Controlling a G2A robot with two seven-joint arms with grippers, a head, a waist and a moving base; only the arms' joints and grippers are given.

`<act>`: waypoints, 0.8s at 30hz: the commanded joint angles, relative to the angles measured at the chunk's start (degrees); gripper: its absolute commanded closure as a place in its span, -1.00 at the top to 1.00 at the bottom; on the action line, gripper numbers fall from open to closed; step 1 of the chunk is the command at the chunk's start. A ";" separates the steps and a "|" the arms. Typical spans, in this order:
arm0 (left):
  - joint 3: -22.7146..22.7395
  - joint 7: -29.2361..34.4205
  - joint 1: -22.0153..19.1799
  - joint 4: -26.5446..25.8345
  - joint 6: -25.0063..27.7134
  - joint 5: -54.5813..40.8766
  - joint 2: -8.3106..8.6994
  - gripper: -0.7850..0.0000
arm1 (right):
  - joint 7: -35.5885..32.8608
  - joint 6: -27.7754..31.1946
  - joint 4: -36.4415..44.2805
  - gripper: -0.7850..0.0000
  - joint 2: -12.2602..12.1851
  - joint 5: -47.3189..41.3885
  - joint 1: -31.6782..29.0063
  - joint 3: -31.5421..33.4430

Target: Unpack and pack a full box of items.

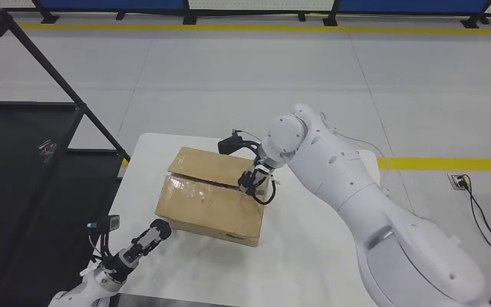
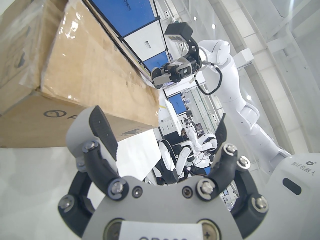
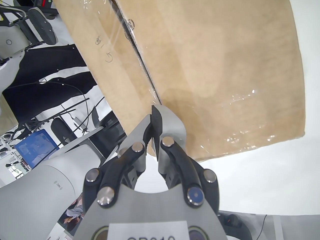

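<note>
stiff cardboard box [image 1: 211, 196], likely heavy, slick with tape [image 3: 240, 126]. right gripper [image 3: 155, 116] pinched together at the top seam [image 3: 140, 61]; left gripper [image 2: 160, 118] spread wide nearby. best opened by a flap [image 3: 212, 51] edge.

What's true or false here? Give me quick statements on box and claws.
1. The box sits on the white table. True.
2. Its top flaps stand wide open. False: they lie nearly flat, with clear tape split along the open seam.
3. The right claw is shut, tips at the end of the seam. True.
4. The left claw is shut on the box. False: it is open and empty, low near a corner of the box.
</note>
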State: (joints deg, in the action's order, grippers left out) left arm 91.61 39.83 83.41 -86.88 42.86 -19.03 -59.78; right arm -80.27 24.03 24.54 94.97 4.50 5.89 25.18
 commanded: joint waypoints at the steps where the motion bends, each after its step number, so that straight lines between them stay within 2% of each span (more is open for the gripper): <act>1: -0.06 -0.17 -0.04 -0.07 -0.14 0.14 0.00 1.00 | 0.48 0.48 0.53 -1.00 -0.41 -1.53 0.10 -0.65; 14: -0.42 -1.31 -0.32 -1.12 -1.41 1.16 -0.03 1.00 | 2.94 2.94 6.06 -1.00 -5.11 -11.00 1.03 -6.96; 24: 0.68 -2.10 -0.67 -3.85 -2.63 -3.91 -0.05 1.00 | 4.19 4.19 9.86 -1.00 -8.82 -17.70 2.00 -12.69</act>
State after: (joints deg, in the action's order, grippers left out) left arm 91.94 37.77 82.73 -90.13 40.43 -22.70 -59.86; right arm -76.21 28.10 34.16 86.41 -12.60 7.78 12.95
